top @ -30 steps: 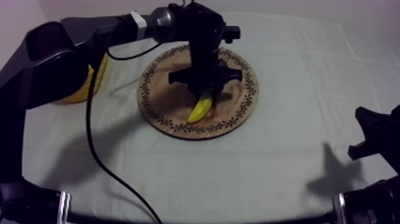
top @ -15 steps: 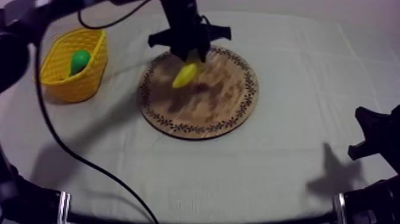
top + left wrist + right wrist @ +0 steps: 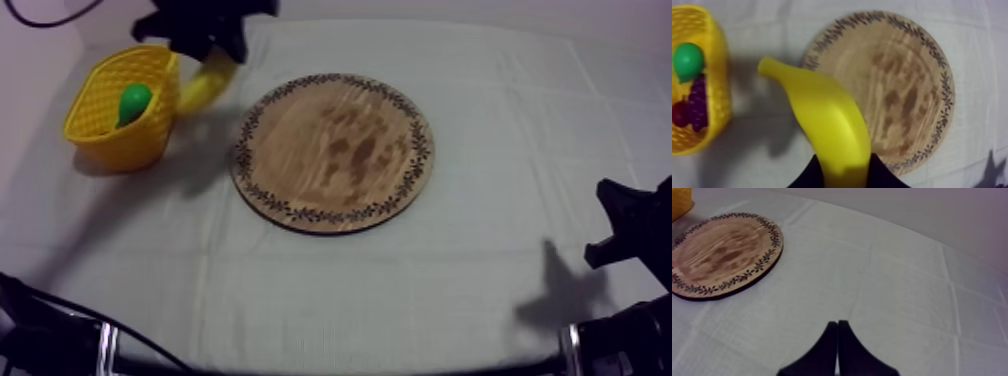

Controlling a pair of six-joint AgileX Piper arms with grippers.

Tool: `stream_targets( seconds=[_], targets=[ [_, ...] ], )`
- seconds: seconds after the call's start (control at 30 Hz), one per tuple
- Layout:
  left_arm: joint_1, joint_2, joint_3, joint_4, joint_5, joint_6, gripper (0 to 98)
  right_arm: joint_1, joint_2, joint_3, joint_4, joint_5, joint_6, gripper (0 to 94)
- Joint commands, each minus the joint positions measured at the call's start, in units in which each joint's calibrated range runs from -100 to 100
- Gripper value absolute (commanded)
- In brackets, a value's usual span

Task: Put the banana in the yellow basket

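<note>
Lab bench: clothed table [image 3: 400,290], robot arm [image 3: 632,232]

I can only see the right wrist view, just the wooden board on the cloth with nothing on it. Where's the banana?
Observer: The left tool is shut on the banana, holding it over the cloth between the wooden board and the yellow basket.
Operator: Is it over the basket yet?
Observer: No. In the top view it hangs just outside the basket's wall, on the board's side.
Operator: What's in the basket?
Observer: A pear, a bunch of grapes and a small red fruit.
</note>
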State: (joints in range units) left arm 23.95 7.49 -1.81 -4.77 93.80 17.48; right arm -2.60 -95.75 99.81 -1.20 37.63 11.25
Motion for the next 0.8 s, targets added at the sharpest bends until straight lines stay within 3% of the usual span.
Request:
stream_targets(
  seconds=[0.0, 0.27, 0.57, 0.77],
  targets=[
    [-2.9, -4.1, 1.0, -1.11, -0.2, -1.6, 15.9, 0.0, 0.0, 0.0, 0.0, 0.0, 0.0, 0.3],
    [-10.9, -5.3, -0.7, -5.19, -1.6, -5.4, 17.0, 0.0, 0.0, 0.0, 0.0, 0.0, 0.0, 0.3],
    [-17.0, 0.3, -0.7, -8.0, -5.3, -7.3, 14.3, 0.0, 0.0, 0.0, 0.0, 0.0, 0.0, 0.3],
    [-19.5, 5.3, -0.2, -8.89, -7.3, -7.9, 14.1, 0.0, 0.0, 0.0, 0.0, 0.0, 0.0, 0.3]
  ],
)
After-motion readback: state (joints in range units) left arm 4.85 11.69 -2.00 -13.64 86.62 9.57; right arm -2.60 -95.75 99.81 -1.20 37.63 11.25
